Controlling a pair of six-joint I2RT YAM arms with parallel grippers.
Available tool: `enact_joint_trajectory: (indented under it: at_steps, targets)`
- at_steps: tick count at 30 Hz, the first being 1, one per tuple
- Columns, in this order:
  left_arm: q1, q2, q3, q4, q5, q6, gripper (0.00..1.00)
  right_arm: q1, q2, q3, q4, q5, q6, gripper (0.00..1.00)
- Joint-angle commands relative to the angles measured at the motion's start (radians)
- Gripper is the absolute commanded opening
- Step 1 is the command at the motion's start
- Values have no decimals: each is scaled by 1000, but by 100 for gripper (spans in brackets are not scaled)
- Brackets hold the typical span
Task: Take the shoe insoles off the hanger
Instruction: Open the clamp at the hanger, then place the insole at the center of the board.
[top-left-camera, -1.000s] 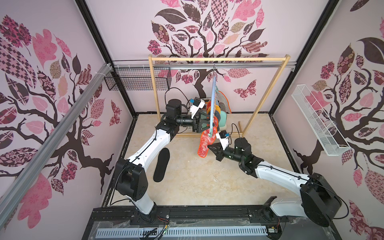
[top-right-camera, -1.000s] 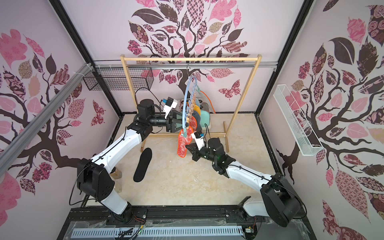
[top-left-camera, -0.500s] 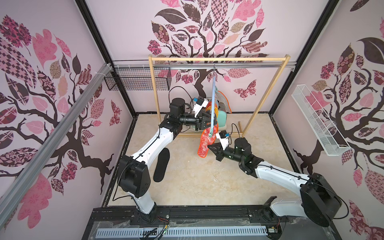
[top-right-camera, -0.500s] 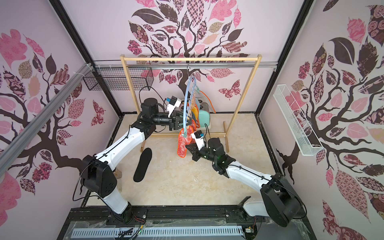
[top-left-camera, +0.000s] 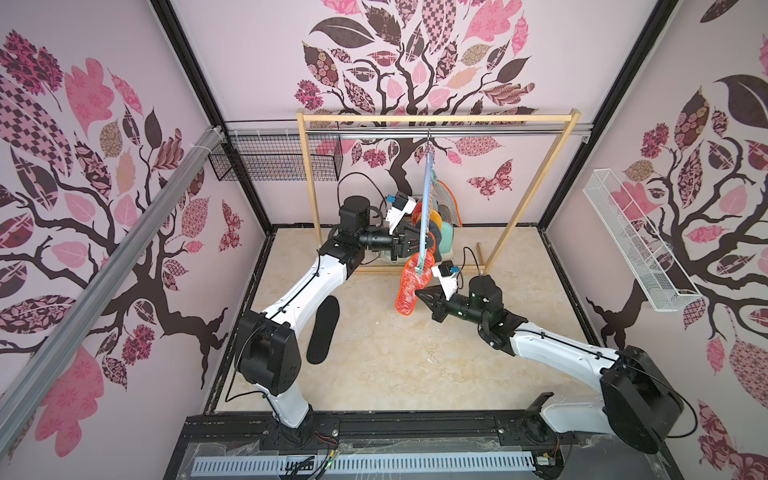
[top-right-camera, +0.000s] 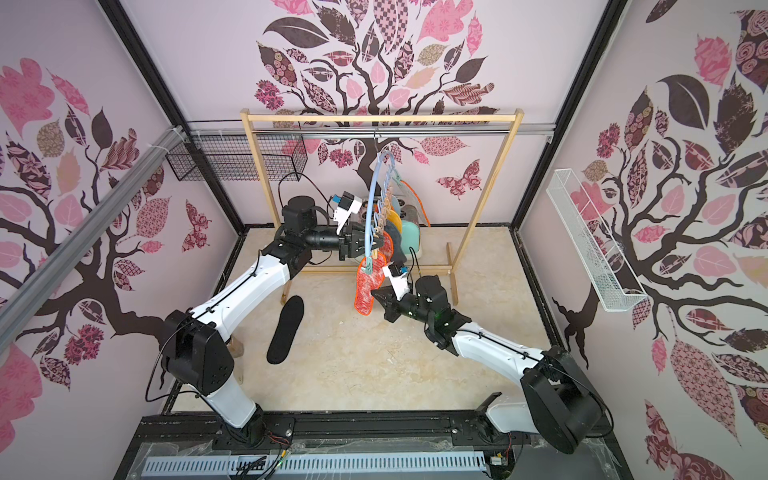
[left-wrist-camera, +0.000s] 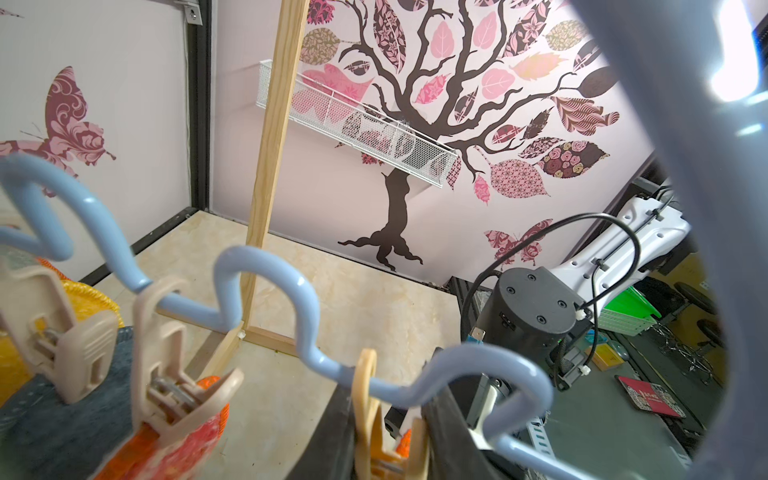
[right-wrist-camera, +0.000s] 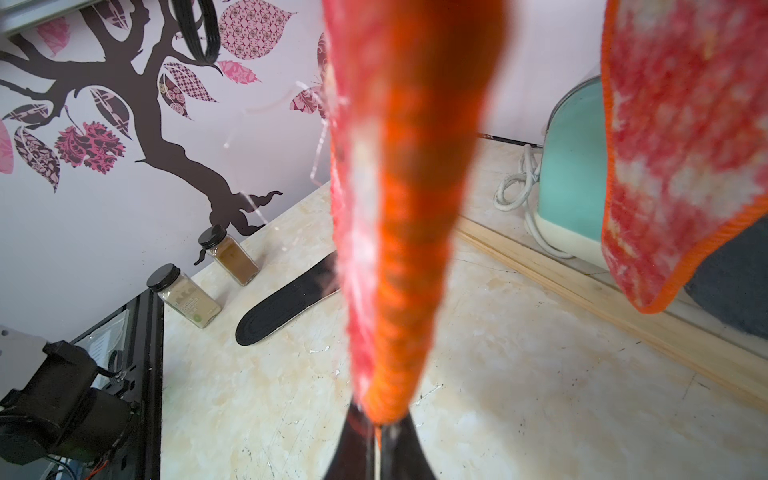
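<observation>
Beige clothespin (left-wrist-camera: 368, 399) on the pale blue hanger (top-left-camera: 426, 199) is now pinched by the left fingers (top-left-camera: 409, 245), just closed. The right fingers (right-wrist-camera: 353, 457) clench the hanging red mottled insole (top-left-camera: 411, 286), which should soon come free.

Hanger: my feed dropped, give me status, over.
Left gripper shut on beige clothespin. Right gripper shut on lower end of red-white insole, which hangs from hanger. Black insole on floor, clear of both arms.

We've got two arms, left arm (top-left-camera: 307, 286) & right arm (top-left-camera: 557, 351), both white-shelled w/ boxy black joint housings (top-left-camera: 268, 353) and thin black cables (left-wrist-camera: 582, 216) clipped alongside. White cam mounts (top-left-camera: 400, 206) w/ blue plugs sit at the wrists. The left gripper (top-left-camera: 417, 247) & right gripper (top-left-camera: 417, 295) are black; round motor cap (left-wrist-camera: 536, 299) has small screws.
</observation>
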Motion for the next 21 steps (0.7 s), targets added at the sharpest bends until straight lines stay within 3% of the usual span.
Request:
enact_joint_trajectory:
  at_steps: [1, 10, 18, 21]
  targets:
    - [9, -15, 6, -11, -7, 19, 15, -5, -26, 2, -10, 15, 50, 0]
    - [13, -23, 11, -17, -17, 18, 13, -6, -128, -85, -94, -38, 114, 0]
    - [21, -32, 7, -16, -27, 11, 13, 32, -125, -184, -74, -159, 480, 0]
    - [21, -37, 7, -9, -24, -1, 13, 144, -73, -159, -121, -72, 561, 0]
